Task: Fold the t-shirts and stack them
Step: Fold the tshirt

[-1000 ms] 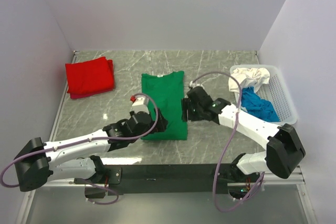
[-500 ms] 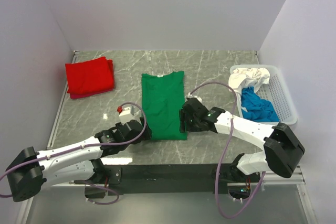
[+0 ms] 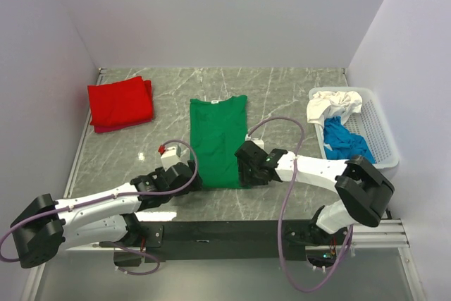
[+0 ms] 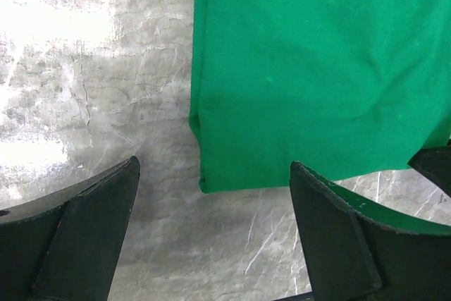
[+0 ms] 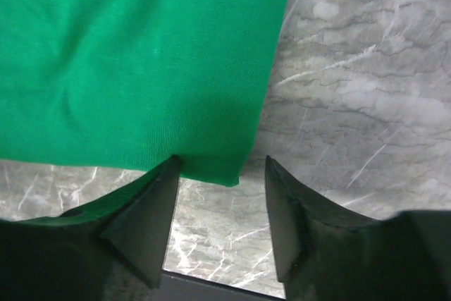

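green shirt [image 3: 218,142] mid tabletop [image 3: 282,96], folded to a long strip, cross fold left imo. l hand [image 4: 213,167] wide & r hand [image 5: 220,163] half open, empty, at its near corners. red shirt [image 3: 120,103] folded far left; white shirt [image 3: 328,103], blue shirt [image 3: 345,142] unfolded in basket [image 3: 384,153].

Green tee [image 3: 218,142] lay flat in the middle, folded lengthwise into a long narrow strip, white neck label [image 3: 213,102] at the far end, hem nearest me. Red one [image 3: 120,103] sat neatly folded at far left. White tee [image 3: 331,103] and blue tee [image 3: 345,142] were crumpled in the basket [image 3: 384,139] on the right, white farther back
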